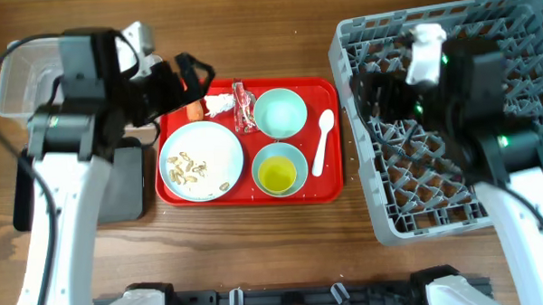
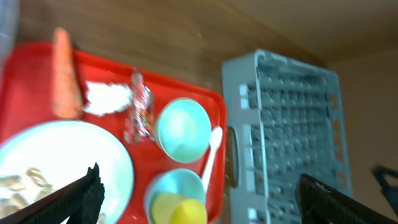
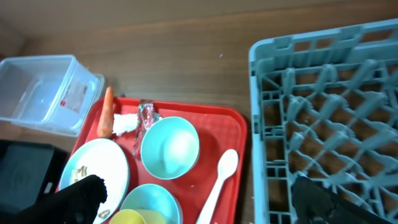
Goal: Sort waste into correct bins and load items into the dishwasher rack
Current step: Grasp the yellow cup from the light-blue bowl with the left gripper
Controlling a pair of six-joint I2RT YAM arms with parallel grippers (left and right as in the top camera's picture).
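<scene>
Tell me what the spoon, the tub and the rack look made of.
The spoon looks like glossy white plastic, smooth and moulded. The tub is clear hard plastic; the table shows through it. The dishwasher rack seems matte grey moulded plastic, a one-piece lattice of pegs.

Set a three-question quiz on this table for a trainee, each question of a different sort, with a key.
1. True or false: the yellow cup stands inside the light blue bowl.
2. What lies on the red tray between the mint bowl and the dishwasher rack? A. a metal fork B. a white spoon C. a knife
3. Fill the gap: the food scraps lie on the round ___.
Key: 1 true; 2 B; 3 plate.
</scene>
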